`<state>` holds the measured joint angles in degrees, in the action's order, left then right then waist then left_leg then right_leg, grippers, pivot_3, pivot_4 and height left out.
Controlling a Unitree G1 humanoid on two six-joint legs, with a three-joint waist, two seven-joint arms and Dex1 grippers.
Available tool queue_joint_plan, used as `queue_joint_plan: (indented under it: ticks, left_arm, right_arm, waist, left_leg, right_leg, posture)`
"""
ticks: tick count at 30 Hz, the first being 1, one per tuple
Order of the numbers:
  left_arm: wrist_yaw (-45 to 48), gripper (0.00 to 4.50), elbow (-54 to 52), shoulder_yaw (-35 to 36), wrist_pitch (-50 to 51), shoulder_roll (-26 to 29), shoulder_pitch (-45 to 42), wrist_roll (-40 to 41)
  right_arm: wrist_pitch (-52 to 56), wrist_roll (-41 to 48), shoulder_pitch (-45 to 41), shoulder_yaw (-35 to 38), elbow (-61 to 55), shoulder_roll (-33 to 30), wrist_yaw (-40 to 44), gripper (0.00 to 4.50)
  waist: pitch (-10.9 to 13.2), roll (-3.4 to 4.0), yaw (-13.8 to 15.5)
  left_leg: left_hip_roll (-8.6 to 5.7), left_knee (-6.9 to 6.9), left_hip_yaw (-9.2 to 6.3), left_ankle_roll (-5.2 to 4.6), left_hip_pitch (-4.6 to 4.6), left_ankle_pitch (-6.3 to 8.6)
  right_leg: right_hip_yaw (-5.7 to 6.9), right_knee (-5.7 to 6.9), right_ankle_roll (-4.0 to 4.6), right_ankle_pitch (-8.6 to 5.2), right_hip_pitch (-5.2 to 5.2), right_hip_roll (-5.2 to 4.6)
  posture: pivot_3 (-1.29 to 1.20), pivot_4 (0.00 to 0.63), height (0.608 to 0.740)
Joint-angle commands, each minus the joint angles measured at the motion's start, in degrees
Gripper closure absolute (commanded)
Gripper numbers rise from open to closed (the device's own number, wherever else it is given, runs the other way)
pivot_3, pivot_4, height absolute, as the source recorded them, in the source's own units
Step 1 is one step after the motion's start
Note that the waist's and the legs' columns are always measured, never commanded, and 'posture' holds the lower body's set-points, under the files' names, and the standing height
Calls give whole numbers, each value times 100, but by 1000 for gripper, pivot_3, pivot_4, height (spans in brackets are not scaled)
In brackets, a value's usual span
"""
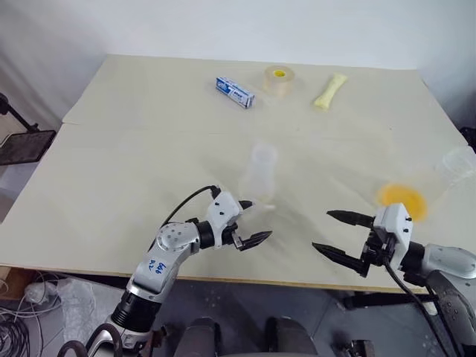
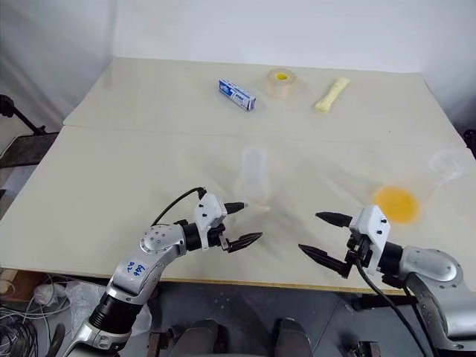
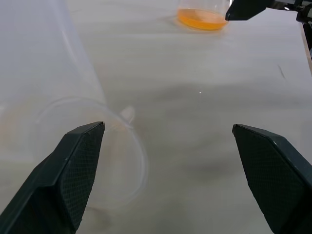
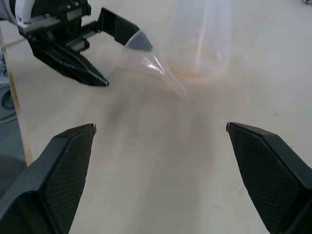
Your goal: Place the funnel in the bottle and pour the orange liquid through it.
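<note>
The funnel (image 4: 146, 61) is seen lying on its side on the desk (image 1: 111, 178), touching the base of the upright bottle (image 1: 259, 175) at the desk's centre. The left gripper (image 1: 251, 222) is held with jaws wide apart, empty, the funnel just at its 12 o'clock. The right gripper (image 1: 341, 234) is likewise spread and empty, the funnel at its 10 o'clock. The orange liquid (image 1: 401, 199) is found in a container at 1 o'clock from the right gripper.
</note>
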<state>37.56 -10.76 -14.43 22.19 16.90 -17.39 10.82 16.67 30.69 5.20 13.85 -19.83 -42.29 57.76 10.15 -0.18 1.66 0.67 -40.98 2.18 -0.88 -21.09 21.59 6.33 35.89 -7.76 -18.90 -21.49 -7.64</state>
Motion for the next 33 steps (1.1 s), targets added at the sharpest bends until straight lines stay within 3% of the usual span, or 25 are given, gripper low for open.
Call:
queue_joint_plan:
  ticks: [1,10,15,25,33]
  left_arm:
    - [-29,29,-21,-51,-154,-63,-16,-52]
    - [-57,29,-79,-81,-100,-121,-3,-30]
    - [26,1111,-8,71,136,-131,-16,208]
    - [-3,4384,-75,280,725,-115,-188,419]
    - [312,4472,-153,479,635,96,-239,628]
  right_arm:
    - [-198,64,-52,114,17,-4,109,0]
    - [-287,85,-231,131,249,-28,251,0]
    - [-287,53,-333,94,242,13,176,0]
    - [-239,43,-431,96,169,-2,11,0]
    - [-190,53,-475,62,96,8,-100,0]
  waist:
    - [0,0,-3]
    - [0,1,-4]
    - [-1,1,-4]
    - [-1,1,-1]
    - [-2,3,-6]
  left_leg:
    - [0,0,0,0,0,0]
    - [0,0,0,0,0,0]
    - [1,0,0,0,0,0]
    - [1,0,-1,0,-1,0]
    - [1,1,-2,0,-1,0]
  right_leg:
    - [0,-1,0,0,0,-1]
    - [2,-1,0,0,0,1]
    - [1,-1,0,0,0,0]
    - [1,-1,0,0,0,-1]
    - [3,-3,0,0,1,0]
  posture:
    - [0,150,740]
    - [0,150,740]
    - [0,150,740]
    - [0,150,740]
    - [0,150,740]
